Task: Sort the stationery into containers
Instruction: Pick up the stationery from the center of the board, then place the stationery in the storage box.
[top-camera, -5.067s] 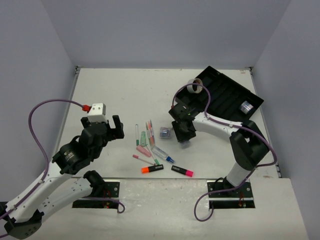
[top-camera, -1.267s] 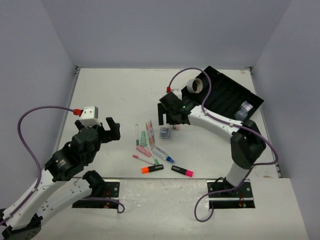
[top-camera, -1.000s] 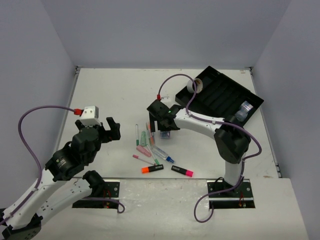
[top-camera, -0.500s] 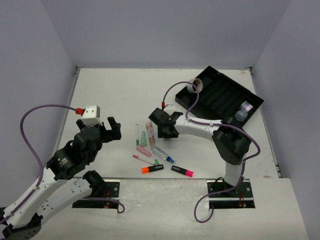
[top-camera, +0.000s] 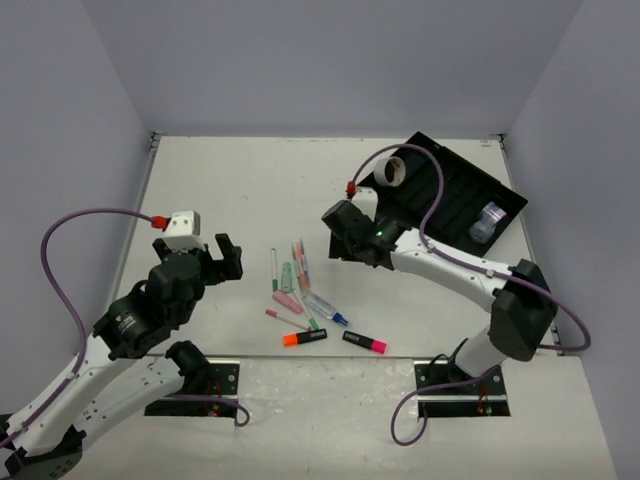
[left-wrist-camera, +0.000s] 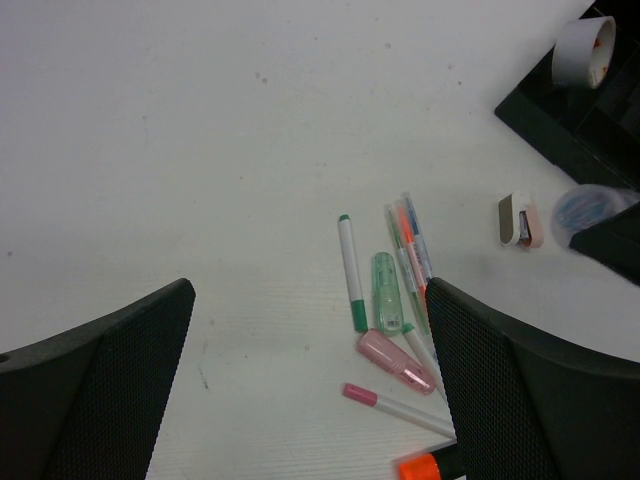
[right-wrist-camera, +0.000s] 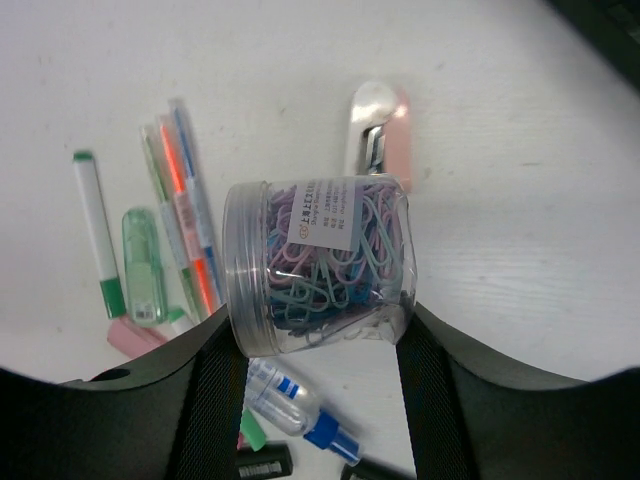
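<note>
Left fingers (left-wrist-camera: 120, 370) spread wide with nothing between them, hovering at 8 o'clock over the tabletop (top-camera: 230, 180). Loose stationery pile mid-tabletop, toward 6 o'clock: green-capped white pen (left-wrist-camera: 351, 272), pale green piece (left-wrist-camera: 385, 292) just beside it, bundle of thin pens (left-wrist-camera: 412, 245), pink eraser (left-wrist-camera: 397, 362) at the near end. Closer to the arm bases, orange-ended black highlighter (top-camera: 305, 339) and pink-ended highlighter (top-camera: 366, 344), apart from each other. Right fingers (right-wrist-camera: 215, 390) pinching a clear jar (right-wrist-camera: 315, 265) of coloured paper clips, jar on its side with a finger on each side, at 3 o'clock of the pile. Small white-and-pink item (right-wrist-camera: 378, 125) lies on the tabletop past the jar. Black tray (top-camera: 440, 200) at 2 o'clock, set at a slant. Tape ring (top-camera: 390, 172) at its left corner; can't tell if it's in a compartment or on the rim. Another clear container (top-camera: 487, 221) sits inside the tray's right end.
</note>
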